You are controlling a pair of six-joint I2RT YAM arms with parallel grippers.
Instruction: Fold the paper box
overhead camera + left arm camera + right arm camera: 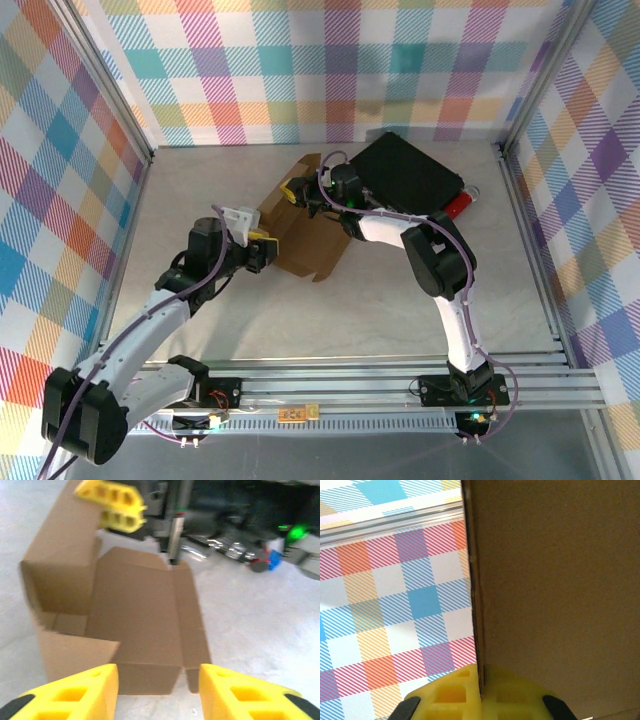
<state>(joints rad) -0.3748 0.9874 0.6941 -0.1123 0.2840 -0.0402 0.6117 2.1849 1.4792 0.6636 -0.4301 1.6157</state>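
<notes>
Mid-table, the paper box [305,240] lies half folded: plain brown corrugated cardboard with creased panels and one flap standing upright. From above, the left gripper [262,250] sits at the box's near-left edge and the right gripper [293,190] at its far-left flap. A flat black case [410,175] lies just beyond the box to the right. The left wrist camera shows more than the overhead one. Its chunky yellow fingers [75,695] stand spread, with the box's near edge just ahead of the gap and, as far as I can see, untouched. The right wrist camera shows hollow-celled yellow pads [450,695] pinched on the flap's thin raw edge, with a checked wall [395,605] behind.
</notes>
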